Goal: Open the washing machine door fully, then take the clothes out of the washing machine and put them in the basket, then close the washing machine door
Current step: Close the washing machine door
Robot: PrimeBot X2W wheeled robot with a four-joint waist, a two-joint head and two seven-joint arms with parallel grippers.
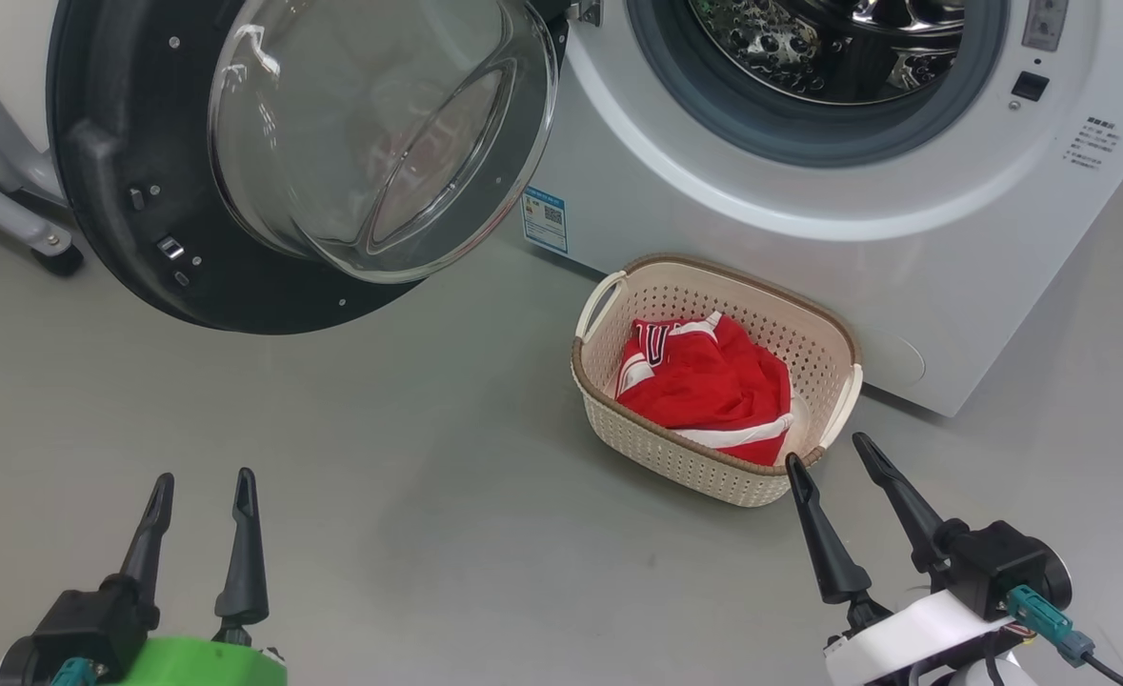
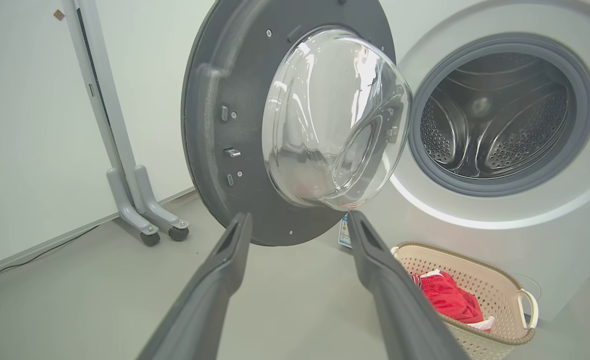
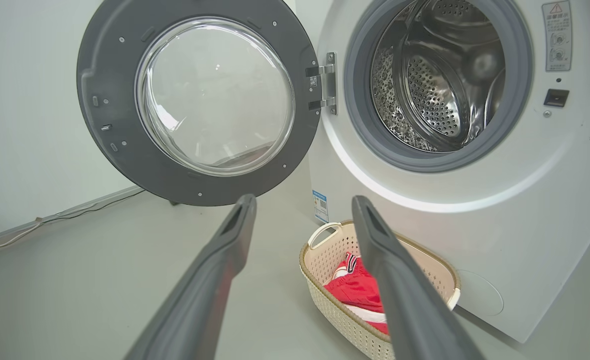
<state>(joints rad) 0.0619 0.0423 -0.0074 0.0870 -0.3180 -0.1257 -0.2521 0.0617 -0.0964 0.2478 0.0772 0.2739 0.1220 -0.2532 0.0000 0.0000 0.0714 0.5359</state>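
The white washing machine [image 1: 904, 229] stands ahead with its steel drum [image 3: 435, 80] bare inside. Its door [image 1: 142, 238], black-rimmed with a clear glass bowl [image 2: 325, 120], hangs swung wide to the left on its hinge [image 3: 327, 82]. Red clothes [image 1: 709, 386] with white trim lie in the cream basket [image 1: 694, 457] on the floor in front of the machine. My left gripper [image 1: 201, 488] is open and empty, low at the left, well short of the door. My right gripper [image 1: 832, 453] is open and empty, its tips in the air above and short of the basket.
A grey wheeled stand [image 2: 144, 220] sits by the white wall left of the door. Bare grey floor [image 1: 380, 476] stretches between my grippers and the machine. A blue label [image 1: 544, 219] marks the machine's lower left corner.
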